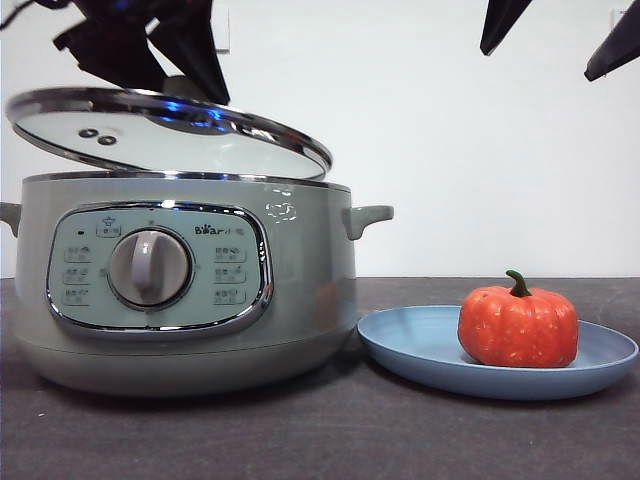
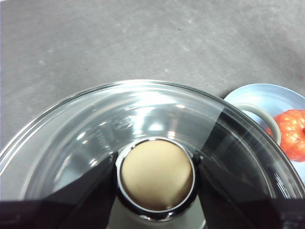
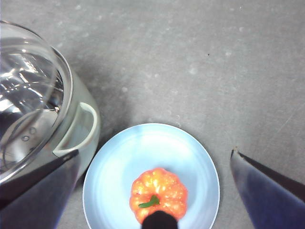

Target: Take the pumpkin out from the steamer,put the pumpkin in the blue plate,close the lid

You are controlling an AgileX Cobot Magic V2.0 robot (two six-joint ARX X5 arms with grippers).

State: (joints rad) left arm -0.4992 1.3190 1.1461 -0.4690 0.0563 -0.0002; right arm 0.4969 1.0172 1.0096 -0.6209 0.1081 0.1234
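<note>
Two of three steps look done, one left.

Front view: pumpkin [image 1: 518, 326] sits upright on the blue plate [image 1: 420, 345], toward the plate's right half, stem up. Plate rests on the dark bench [image 1: 300, 430], just beside the steamer [image 1: 300, 290], rim close to the pot's base. Lid [image 1: 170, 135] held tilted above the steamer's chrome rim, left edge raised high, right edge low and near the rim; whether that edge touches cannot be told. Dark left gripper [image 1: 175, 85] comes down from above onto the lid's top. Right gripper [image 1: 560, 40] shows as two black tips at the upper right, well above the plate.

Left wrist view: fingers [image 2: 90, 191] clamped on the lid's round knob [image 2: 156, 174], one on each side, glass dome spreading out beneath. Steamer handle [image 2: 257, 114], a slice of the plate and part of the pumpkin visible past the lid's edge.

Right wrist view: right gripper's fingers [image 3: 267, 181] wide apart, holding nothing, hanging over the plate with the pumpkin between and below them. Tilted lid and one steamer handle off to the side.

Judged remaining: lowering the lid level and seating it on the rim, then letting go of the knob.
</note>
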